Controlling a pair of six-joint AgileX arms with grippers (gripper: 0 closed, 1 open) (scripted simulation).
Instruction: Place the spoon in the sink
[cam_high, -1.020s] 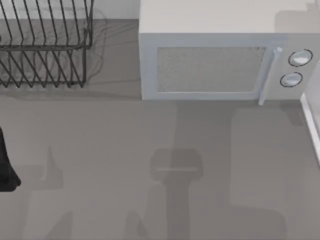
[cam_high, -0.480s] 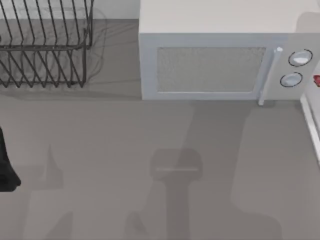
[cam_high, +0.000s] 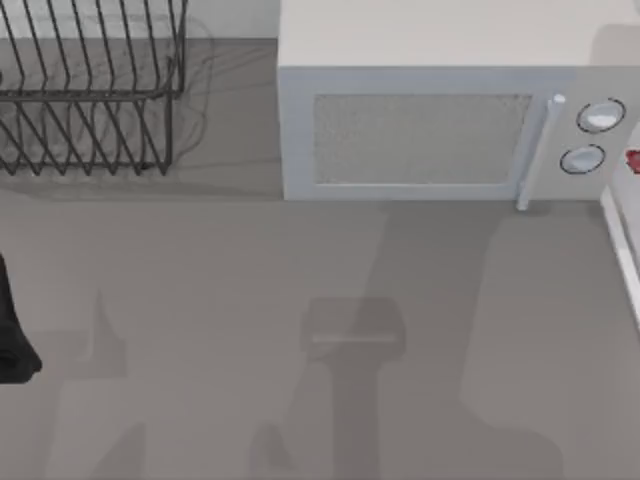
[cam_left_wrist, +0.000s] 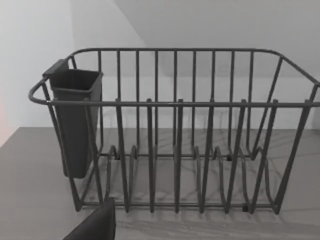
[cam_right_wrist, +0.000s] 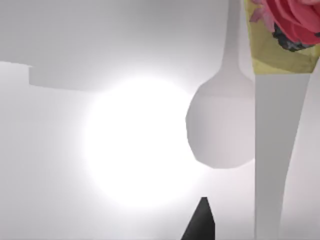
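Observation:
The spoon (cam_right_wrist: 274, 150) has a pale handle and a pink and yellow flowered part. It hangs over the white sink (cam_right_wrist: 100, 150) and casts a grey spoon-shaped shadow on it. My right gripper (cam_right_wrist: 235, 232) is shut on the spoon, with one dark fingertip (cam_right_wrist: 202, 222) beside the handle. In the top view a red bit of the spoon (cam_high: 632, 158) shows at the right edge, above the sink's white rim (cam_high: 622, 240). My left arm (cam_high: 10, 335) is parked at the left edge.
A white microwave (cam_high: 430, 120) stands at the back, right of centre. A black wire dish rack (cam_high: 90, 90) with a dark cutlery cup (cam_left_wrist: 75, 120) stands at the back left. Arm shadows lie across the grey table.
The red tip of the spoon came into view at the right edge and the arm's shadow slid right. Over the last half second nothing has moved.

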